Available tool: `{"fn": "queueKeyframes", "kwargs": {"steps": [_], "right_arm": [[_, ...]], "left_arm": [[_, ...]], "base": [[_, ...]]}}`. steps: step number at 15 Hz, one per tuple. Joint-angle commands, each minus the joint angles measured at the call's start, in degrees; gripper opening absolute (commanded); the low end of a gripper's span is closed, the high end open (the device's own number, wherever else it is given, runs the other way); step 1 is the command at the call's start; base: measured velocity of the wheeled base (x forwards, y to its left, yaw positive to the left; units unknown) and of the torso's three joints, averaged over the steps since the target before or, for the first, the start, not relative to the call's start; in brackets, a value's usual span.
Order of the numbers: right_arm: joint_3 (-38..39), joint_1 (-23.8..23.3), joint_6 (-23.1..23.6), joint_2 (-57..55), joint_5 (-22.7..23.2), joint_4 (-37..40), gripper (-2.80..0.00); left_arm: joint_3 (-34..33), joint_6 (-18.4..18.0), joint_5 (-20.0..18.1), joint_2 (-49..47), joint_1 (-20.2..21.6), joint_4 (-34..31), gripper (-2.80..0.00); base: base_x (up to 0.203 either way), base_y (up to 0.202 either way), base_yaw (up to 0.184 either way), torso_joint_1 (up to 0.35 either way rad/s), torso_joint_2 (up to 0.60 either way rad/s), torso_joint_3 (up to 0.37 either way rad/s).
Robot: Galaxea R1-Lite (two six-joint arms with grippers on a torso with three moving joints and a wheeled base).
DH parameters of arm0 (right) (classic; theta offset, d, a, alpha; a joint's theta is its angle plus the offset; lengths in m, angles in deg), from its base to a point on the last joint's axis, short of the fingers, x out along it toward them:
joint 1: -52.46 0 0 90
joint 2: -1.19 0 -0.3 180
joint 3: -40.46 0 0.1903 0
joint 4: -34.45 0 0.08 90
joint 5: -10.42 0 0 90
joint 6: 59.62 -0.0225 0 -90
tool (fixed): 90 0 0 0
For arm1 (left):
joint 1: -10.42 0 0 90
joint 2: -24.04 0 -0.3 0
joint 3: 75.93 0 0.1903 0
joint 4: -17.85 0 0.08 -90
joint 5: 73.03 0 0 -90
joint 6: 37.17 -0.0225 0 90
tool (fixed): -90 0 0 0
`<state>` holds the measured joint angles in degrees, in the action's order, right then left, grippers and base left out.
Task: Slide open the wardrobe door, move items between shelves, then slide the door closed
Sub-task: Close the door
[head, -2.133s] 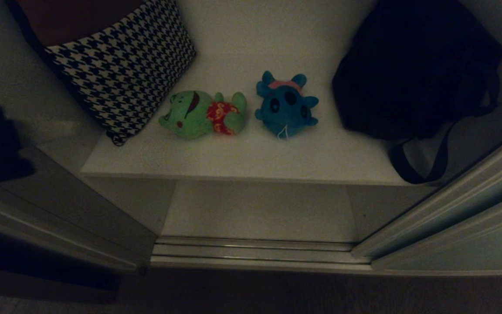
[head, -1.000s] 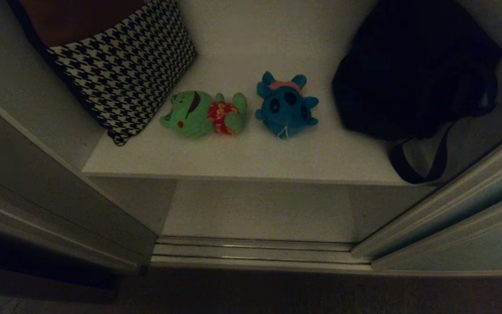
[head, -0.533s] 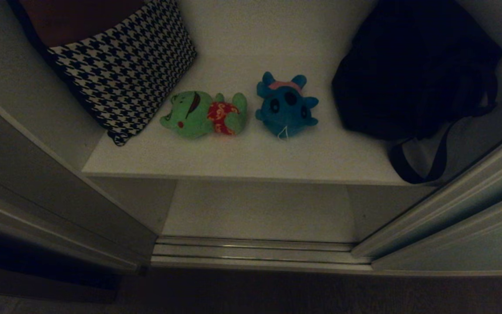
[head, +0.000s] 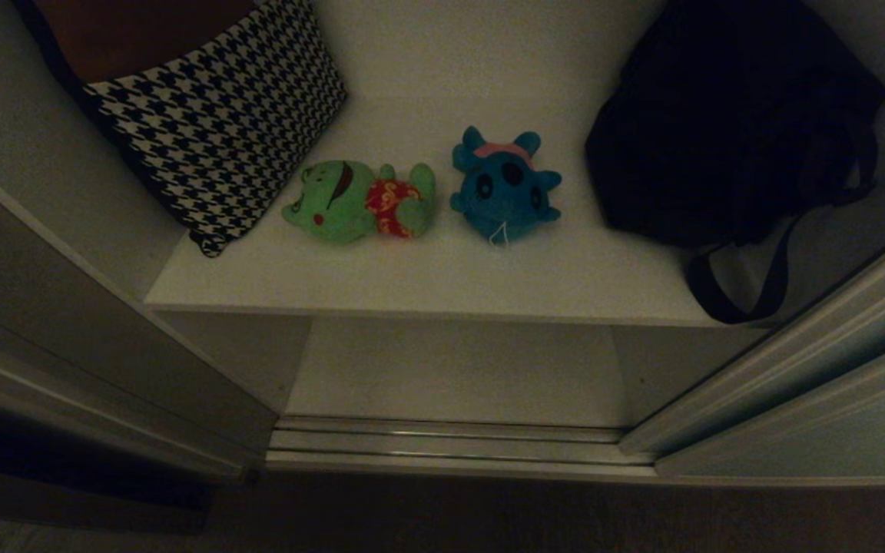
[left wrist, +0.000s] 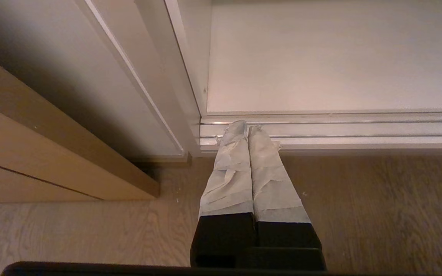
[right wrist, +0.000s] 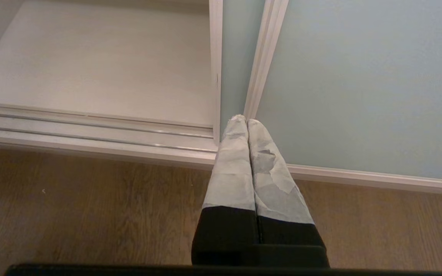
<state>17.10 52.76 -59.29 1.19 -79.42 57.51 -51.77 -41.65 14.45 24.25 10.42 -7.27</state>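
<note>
Plush toys x2 [head: 358,201] [head: 505,184], bags x2 [head: 212,115] [head: 727,123], on upper shelf [head: 442,284].

The two toys are soft plush: the green one [head: 358,201] has a red printed cloth patch, the teal-blue one [head: 505,187] a fuzzy nap with a pink strip at its far edge. The houndstooth bag [head: 220,123] is woven cloth, black and white; the black bag [head: 727,123] is dull matt fabric. The shelves [head: 442,276] are smooth matt white board. The floor track [left wrist: 332,130] is ribbed metal with a faint sheen. The sliding wardrobe door [right wrist: 359,84] is a flat matt pale grey-green panel in a slim satin frame. The floor [right wrist: 90,214] is grained wood. Both wrist views show fingers [left wrist: 240,168] wrapped in creased pale tape over black plastic
</note>
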Motion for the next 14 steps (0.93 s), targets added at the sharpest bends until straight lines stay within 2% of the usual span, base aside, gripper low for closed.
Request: {"fn": "queueKeyframes", "kwargs": {"steps": [1,9,14], "right_arm": [[0.00,0.05,0.02,0.18,0.02,-0.05,-2.80],[0.00,0.05,0.02,0.18,0.02,-0.05,-2.80],[0.00,0.05,0.02,0.18,0.02,-0.05,-2.80]], "left_arm": [[0.00,0.09,0.06,-0.30,0.00,0.09,-2.80],[0.00,0.32,0.50,-0.30,0.00,0.00,-2.80],[-0.35,-0.74,0.27,-0.30,0.00,0.88,-2.80]], "base": [[0.000,0.000,0.000,0.000,0.00,0.000],[0.000,0.000,0.000,0.002,0.00,0.041],[0.000,0.000,0.000,0.001,0.00,0.047]]}}
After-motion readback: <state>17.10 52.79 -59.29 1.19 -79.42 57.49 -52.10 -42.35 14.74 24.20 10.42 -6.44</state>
